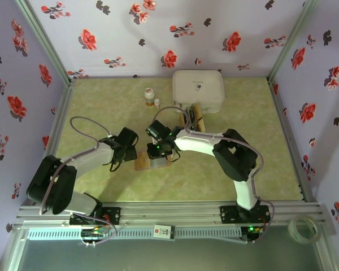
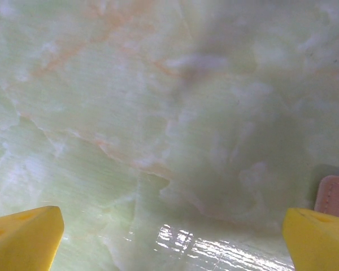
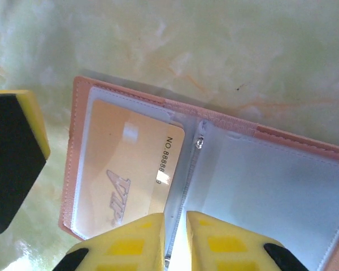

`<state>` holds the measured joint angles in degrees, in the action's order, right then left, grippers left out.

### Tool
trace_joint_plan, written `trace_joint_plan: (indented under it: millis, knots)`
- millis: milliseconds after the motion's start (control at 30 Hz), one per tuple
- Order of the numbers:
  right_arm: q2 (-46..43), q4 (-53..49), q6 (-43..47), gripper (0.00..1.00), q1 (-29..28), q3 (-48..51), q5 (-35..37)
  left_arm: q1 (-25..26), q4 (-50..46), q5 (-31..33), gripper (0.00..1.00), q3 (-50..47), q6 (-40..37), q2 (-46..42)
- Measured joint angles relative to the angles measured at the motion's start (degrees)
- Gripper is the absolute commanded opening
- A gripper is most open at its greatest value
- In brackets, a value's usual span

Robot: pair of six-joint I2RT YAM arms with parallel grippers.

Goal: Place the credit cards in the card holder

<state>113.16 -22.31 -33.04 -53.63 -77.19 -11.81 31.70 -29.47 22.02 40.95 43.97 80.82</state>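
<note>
Both arms bend inward, wrists close together; left gripper (image 2: 169, 240) is spread wide, right gripper (image 3: 175, 231) only slightly apart.

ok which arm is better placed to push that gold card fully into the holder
Right. The right fingers sit over the open card holder, beside the exposed edge of the gold card; the left fingers are spread over bare table.
</note>
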Motion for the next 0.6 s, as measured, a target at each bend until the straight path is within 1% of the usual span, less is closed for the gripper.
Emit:
trace_joint_plan:
  millis: [200,600]
  knots:
    - [-0.13,1.22,-0.59,0.1,0.0,0.42,-0.2,-0.42,-0.66,0.04,1.0,0.0,-0.55,-1.09]
    - [2.05,2.99,-1.62,0.09,-0.07,0.42,-1.36,-0.5,-0.81,0.0,1.0,0.0,-0.59,-1.07]
